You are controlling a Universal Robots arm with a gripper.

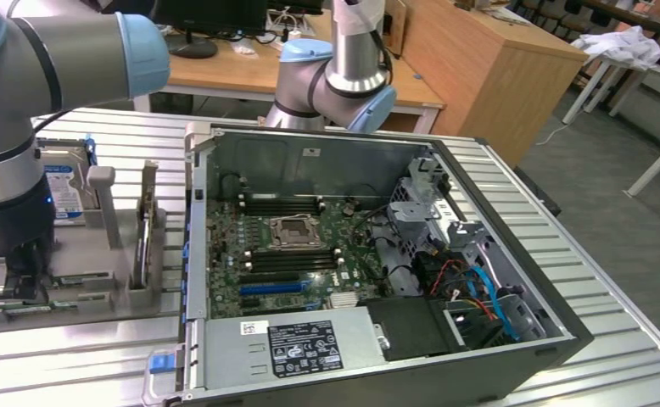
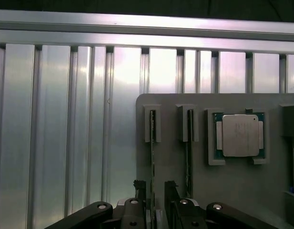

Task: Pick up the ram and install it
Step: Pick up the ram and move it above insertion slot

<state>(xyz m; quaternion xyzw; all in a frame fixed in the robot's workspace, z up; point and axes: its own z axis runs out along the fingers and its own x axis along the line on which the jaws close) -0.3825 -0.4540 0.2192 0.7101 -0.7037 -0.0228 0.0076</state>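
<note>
Two rams stand on edge in slots of a grey fixture plate [image 2: 204, 191], seen as thin lines in the wrist view. My gripper [image 2: 154, 187] is open, with one dark finger [image 2: 138, 185] on each side of the nearer ram [image 2: 152, 148], and a gap shows on both sides of it. The second ram [image 2: 188, 152] stands parallel, just beyond the other finger. In the exterior view the gripper [image 1: 19, 275] hangs low over the fixture, left of the open computer case [image 1: 364, 356]. Inside the case, the motherboard's dark memory slots [image 1: 279, 203] flank the processor socket [image 1: 296, 231].
A square silver CPU chip [image 2: 239, 135] lies in its pocket beside the rams. A hard drive with a blue label [image 1: 68, 191] stands at the back of the fixture. The ribbed aluminium table [image 2: 65, 143] surrounds it. Drive cage and cables [image 1: 466, 280] crowd the case's right side.
</note>
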